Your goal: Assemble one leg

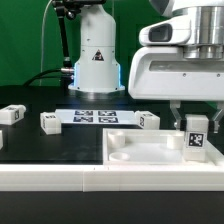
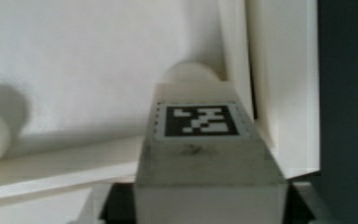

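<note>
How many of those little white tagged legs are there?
5. One leg in the gripper over the panel; four on the table. Others may be hidden.

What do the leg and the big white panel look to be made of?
The leg: probably white plastic, smooth and matte, with a printed black-and-white tag that looks like a paper sticker. The panel: likely the same matte white plastic, judging by its moulded recessed corners. Neither shows grain or shine.

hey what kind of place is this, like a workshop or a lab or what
Most likely a robotics lab bench. A robot arm base stands on a black table, a marker board lies fixed on it, and small tagged legs sit around a white panel.
</note>
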Controlling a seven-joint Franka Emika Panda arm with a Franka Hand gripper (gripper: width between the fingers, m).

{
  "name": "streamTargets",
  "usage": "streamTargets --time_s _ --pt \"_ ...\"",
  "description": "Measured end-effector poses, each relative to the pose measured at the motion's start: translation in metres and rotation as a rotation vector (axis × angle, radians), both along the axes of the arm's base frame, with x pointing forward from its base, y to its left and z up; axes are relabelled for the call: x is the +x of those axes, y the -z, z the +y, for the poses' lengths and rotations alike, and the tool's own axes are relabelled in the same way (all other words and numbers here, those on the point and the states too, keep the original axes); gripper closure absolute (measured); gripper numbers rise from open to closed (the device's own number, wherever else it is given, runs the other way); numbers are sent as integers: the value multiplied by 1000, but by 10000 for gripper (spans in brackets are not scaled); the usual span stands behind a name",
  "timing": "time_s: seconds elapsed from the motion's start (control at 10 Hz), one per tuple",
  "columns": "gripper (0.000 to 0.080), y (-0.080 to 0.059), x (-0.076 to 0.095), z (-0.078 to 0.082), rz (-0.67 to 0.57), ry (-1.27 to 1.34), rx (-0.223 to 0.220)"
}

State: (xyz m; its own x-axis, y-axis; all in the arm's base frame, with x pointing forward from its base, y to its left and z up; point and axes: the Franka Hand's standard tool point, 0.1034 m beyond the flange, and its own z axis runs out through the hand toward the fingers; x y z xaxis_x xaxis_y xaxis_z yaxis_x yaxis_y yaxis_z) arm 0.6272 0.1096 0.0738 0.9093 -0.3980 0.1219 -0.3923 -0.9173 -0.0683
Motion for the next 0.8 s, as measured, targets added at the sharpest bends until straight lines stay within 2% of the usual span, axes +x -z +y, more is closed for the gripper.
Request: streamTargets --time_s 0.3,0.8 --pt "509 0 0 -1 9 318 58" --pt "509 1 -5 1 47 886 124"
